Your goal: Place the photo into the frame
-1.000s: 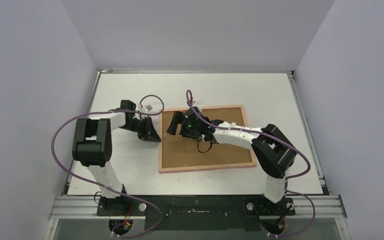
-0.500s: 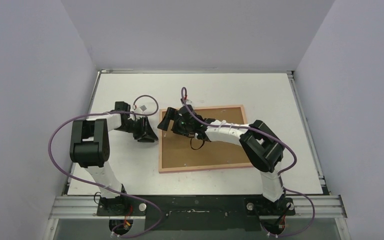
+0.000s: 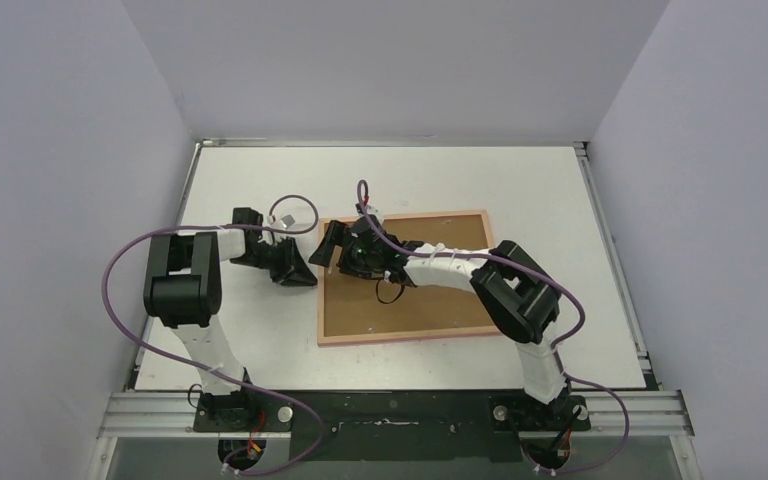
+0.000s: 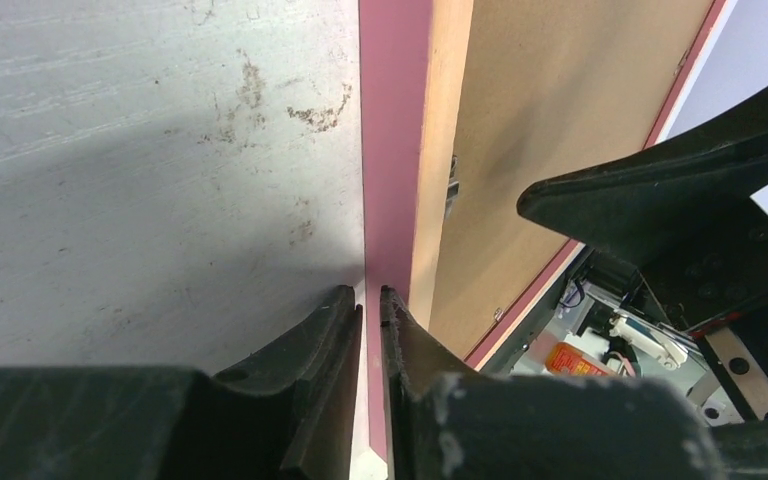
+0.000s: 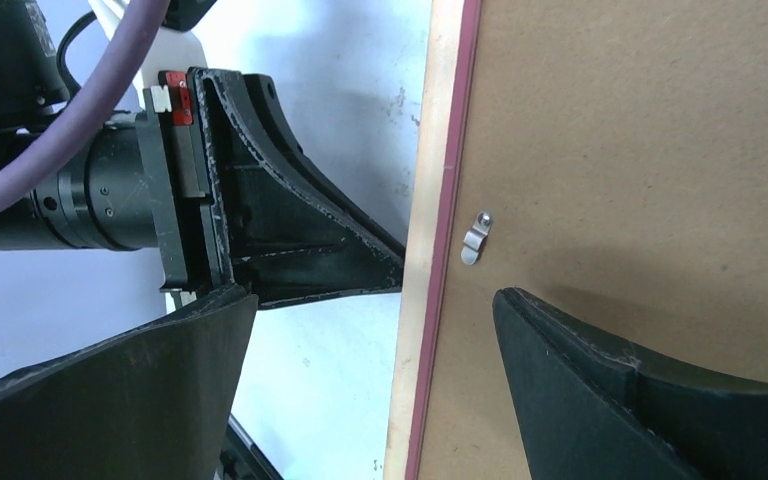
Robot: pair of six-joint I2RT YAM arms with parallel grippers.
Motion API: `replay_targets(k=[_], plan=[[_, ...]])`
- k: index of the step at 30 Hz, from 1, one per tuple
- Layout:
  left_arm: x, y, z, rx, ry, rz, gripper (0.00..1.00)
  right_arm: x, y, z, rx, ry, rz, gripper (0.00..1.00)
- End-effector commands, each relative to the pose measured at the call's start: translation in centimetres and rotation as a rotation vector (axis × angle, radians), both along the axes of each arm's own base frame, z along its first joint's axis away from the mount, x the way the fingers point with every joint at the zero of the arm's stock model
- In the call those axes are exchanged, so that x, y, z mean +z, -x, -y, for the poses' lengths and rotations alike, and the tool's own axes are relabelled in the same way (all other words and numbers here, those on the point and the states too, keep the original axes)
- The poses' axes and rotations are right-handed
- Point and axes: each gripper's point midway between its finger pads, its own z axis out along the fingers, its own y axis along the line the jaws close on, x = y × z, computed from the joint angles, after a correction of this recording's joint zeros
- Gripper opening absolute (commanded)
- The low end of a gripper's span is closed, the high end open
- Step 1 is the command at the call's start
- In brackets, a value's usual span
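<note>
Right wrist: metal clip [image 5: 475, 237] beside frame [image 5: 422, 300] rim; overhead hides it.

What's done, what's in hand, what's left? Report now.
Done: the backing board sits in the frame, back up; the photo isn't visible. In hand: left pincer, nearly closed, at the frame's left edge; right pincer open over it near a clip. Remaining: can't tell whether the photo is inside.
</note>
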Motion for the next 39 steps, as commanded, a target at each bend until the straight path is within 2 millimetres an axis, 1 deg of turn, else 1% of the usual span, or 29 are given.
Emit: replay_targets(k=[1,6,11,16,20,23,30,34,39], plan=[[-0.2,-0.9,0.1,-0.003,0.007,0.033,0.12,1.3,-0.2,-1.9,0.016,-0.06,0.023,0.93],[-0.7,-0.7,-0.1,-0.007,-0.004,0.015,0.12,0.7,-0.1,-2.1,0.016,-0.054,0.014,0.93],[-0.7,-0.6,-0.1,-0.006,-0.004,0.012,0.11,0.4,-0.2,-2.3,0.022,-0.047,0.015,0.93],[0.4,-0.8,0.1,0.002,0.03,0.022,0.11,0.2,-0.3,-2.5,0.027,-0.042,0.013,0.93],[1.8,-1.1,0.3,0.01,0.058,0.053,0.13,0.1,-0.2,-2.5,0.028,-0.039,0.01,0.93],[2.4,-1.0,0.5,-0.002,0.079,0.067,0.16,-0.2,-0.1,-2.5,0.03,-0.037,0.005,0.93],[1.7,-0.6,0.8,-0.019,0.083,0.057,0.21,-0.3,0.0,-2.4,0.03,-0.04,-0.001,0.93],[1.5,-0.6,1.0,-0.028,0.079,0.058,0.22,-0.1,0.1,-2.6,0.042,-0.038,0.001,0.93],[2.7,-0.6,1.3,-0.034,0.119,0.082,0.2,-0.4,0.0,-2.6,0.042,-0.029,-0.004,0.93]])
